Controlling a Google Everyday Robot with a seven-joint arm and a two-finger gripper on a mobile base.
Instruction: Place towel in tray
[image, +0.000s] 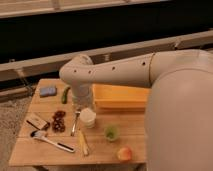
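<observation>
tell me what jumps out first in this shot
The huge white arm reaches in from the right, its claw pointing down by the left end of the yellow-orange tray. Small items dot the wooden table, among them a blue pad at its far-left corner and a round fruit near the front edge.

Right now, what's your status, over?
Gripper well above table, beside tray, near white cup. Towel not made out. Cup and utensils crowd the table beneath.
</observation>
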